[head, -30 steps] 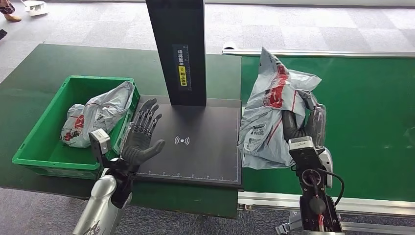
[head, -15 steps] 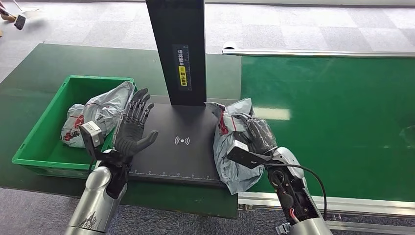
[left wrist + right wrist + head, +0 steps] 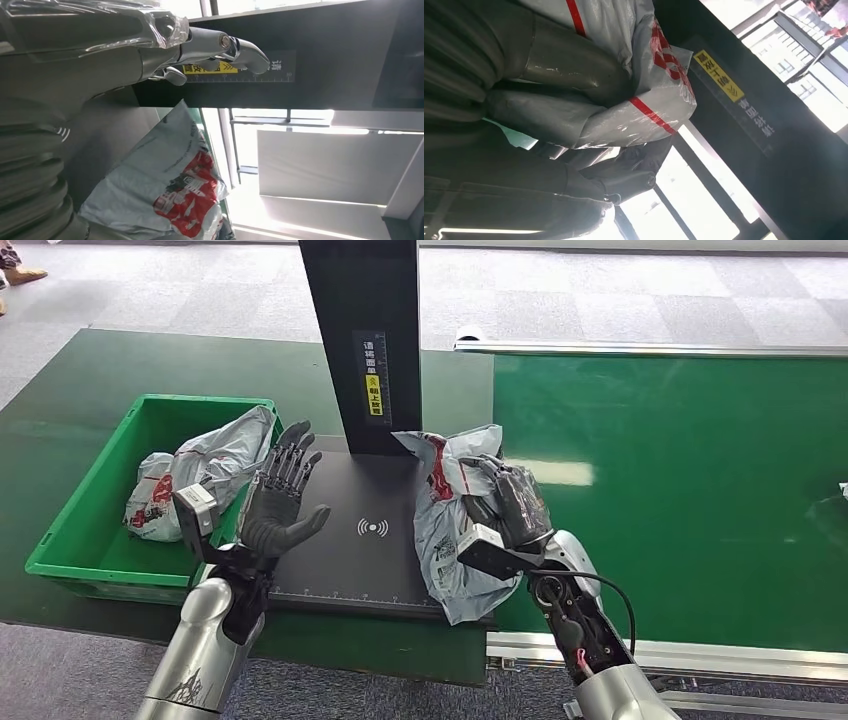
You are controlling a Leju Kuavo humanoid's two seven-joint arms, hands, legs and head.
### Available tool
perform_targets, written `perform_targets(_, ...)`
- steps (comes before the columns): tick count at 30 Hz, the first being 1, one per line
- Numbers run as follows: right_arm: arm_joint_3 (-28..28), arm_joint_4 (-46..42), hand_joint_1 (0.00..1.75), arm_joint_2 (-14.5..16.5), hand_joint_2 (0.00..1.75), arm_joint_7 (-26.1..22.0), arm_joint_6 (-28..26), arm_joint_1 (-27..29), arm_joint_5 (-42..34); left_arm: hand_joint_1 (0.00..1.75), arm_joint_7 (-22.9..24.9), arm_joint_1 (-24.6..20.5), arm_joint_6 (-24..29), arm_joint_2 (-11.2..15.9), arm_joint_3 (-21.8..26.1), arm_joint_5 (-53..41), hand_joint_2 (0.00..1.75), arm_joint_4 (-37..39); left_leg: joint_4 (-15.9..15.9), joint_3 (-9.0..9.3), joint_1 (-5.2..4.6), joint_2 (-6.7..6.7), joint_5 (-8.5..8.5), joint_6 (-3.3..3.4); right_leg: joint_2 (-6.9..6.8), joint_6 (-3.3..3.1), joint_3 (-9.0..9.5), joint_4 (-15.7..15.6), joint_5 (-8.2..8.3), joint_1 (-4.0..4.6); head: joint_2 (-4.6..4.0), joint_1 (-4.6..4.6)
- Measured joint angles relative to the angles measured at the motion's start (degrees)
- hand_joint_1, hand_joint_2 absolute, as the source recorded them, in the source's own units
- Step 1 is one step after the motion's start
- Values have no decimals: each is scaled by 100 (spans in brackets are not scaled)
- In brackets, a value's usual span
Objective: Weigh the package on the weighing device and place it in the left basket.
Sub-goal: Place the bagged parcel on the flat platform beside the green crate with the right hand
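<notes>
- Right hand (image 3: 508, 508) – lower centre-right of the head view, arm coming up from the bottom edge, fingers wrapped on the package (image 3: 450, 525); hand clamped on it.
- Package: grey plastic mailer with red print, crumpled, sits over the right edge of the scale platform (image 3: 350, 540), lower end hanging past the platform's front right corner. Cannot tell if it rests on the platform or is lifted clear.
- In the right wrist view the thick grey fingers (image 3: 569, 75) press into the bag, red stripe across the plastic, black post and yellow label behind.
- Left hand (image 3: 277, 508) – lower left of centre in the head view, upright above the platform's left edge, palm facing right, fingers spread apart, nothing in it.
- In the left wrist view the fingers stick out free in front of the black post.
- Scale platform – black flat plate, centre of frame, white wireless mark in its middle, ruler ticks along the front edge.
- Green basket (image 3: 70, 540) – left of frame on the dark green counter (image 3: 60, 370), just beside the platform. A second bag (image 3: 195, 475), grey with red print, lies inside it.
- Black post (image 3: 365, 340) – upper centre, rises from the back of the platform, yellow label on its face.
- Green conveyor belt (image 3: 700, 470) – right half of frame, metal rail on its far edge.
- Grey carpet floor (image 3: 620, 300) – top of frame.
</notes>
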Motion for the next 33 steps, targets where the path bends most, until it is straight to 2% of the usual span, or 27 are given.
perform_targets(3,-19,103,175,53,175,89,-49,-94,-87,0,21,-66,3,-25,-55,16,175,54,0,0,0,0,0,0,0,0,0,0,0,0,0,0)
perform_targets(6,-31,433,174,80,175,506,250,-263,-104,0,57,-116,1,-41,-118,20,175,105,0,-1,-1,0,0,0,0,0,1,0,0,-1,0,1)
perform_targets(8,-21,770,156,82,175,883,634,-403,-35,0,85,-144,-9,-49,-160,20,175,140,0,-1,-1,-1,0,0,-2,0,1,0,0,-1,0,1)
perform_targets(9,-8,950,125,82,175,1049,854,-477,-4,0,98,-157,-19,-51,-175,20,175,158,0,-1,-1,-1,0,0,-2,0,2,0,0,-1,0,1)
perform_targets(10,8,1141,84,83,175,1216,1097,-556,24,0,109,-167,-30,-52,-187,20,175,178,1,0,-1,0,0,0,-3,0,2,0,1,-1,0,0)
perform_targets(12,51,1488,17,83,175,1495,1537,-716,64,0,121,-178,-48,-55,-211,20,175,213,1,1,-1,1,0,0,-3,0,2,0,1,-1,0,0)
perform_targets(13,71,1633,4,84,175,1593,1709,-784,65,0,125,-179,-51,-56,-222,20,175,228,1,2,0,1,0,0,-3,0,1,0,1,0,0,0)
perform_targets(17,110,2086,0,88,175,1845,2434,-1068,-132,0,170,-184,-16,-67,-248,21,175,274,1,9,0,6,0,0,0,0,4,0,0,0,0,-1)
perform_targets(20,101,2294,0,97,175,1583,3109,-1222,-482,0,224,-191,34,-84,-250,26,175,294,0,14,0,7,-1,0,1,0,8,0,0,0,0,1)
perform_targets(24,-135,2384,0,139,175,934,4414,-1173,-1666,0,235,-166,58,-100,-250,29,175,297,0,14,0,5,0,0,0,0,9,0,1,0,0,-1)
perform_targets(29,-649,2352,0,184,175,869,5606,-1021,-3046,0,135,-114,53,-98,-250,60,175,325,0,11,0,2,0,0,-2,0,9,0,0,0,0,0)
perform_targets(31,-809,2280,0,188,87,920,5779,-955,-3447,0,88,-76,57,-97,-250,70,175,333,0,9,-1,2,-1,0,-2,0,9,0,0,-1,0,0)
perform_targets(33,-887,2169,0,188,0,975,5586,-901,-3652,0,72,-28,81,-95,-248,70,175,335,1,8,-1,2,-1,0,-2,0,8,0,0,-1,0,0)
